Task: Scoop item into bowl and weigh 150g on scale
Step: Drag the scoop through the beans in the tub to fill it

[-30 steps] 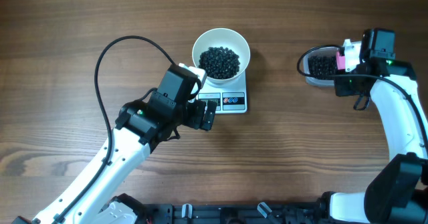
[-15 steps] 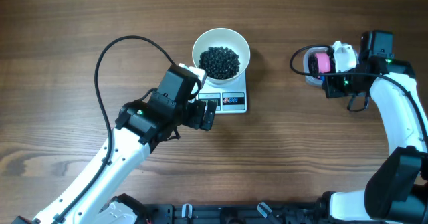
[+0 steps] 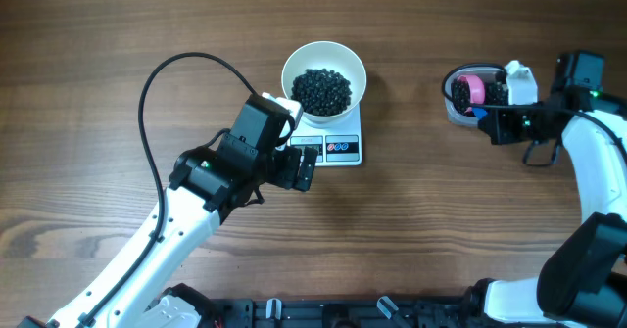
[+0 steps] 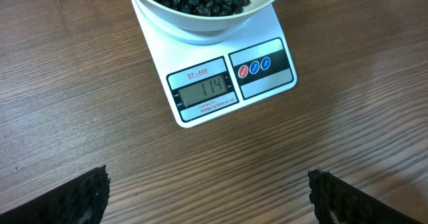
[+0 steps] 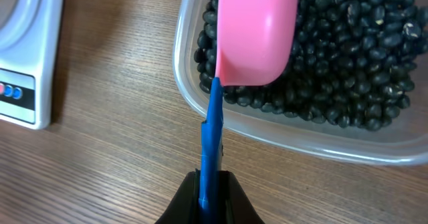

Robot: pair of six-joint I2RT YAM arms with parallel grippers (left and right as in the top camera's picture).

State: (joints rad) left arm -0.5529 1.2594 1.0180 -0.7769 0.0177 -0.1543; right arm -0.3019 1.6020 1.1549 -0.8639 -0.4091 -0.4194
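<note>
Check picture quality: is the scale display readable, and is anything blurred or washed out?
Left wrist: scale display sharp, digits legible, no glare. Right wrist: pink scoop near the lens slightly soft; beads crisp. Overhead: even light, white bowl bright, display too small to read.

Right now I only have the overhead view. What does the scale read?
Observer: By the left wrist view, the display on the scale shows 114.
Operator: Does the right pincer have the scoop?
Observer: Yes. The right wrist view shows the right pincer shut on the blue handle of the pink scoop.
Operator: Are there plenty of beans in the tub?
Observer: Yes. In that same view, beans cover most of the floor of the tub.
</note>
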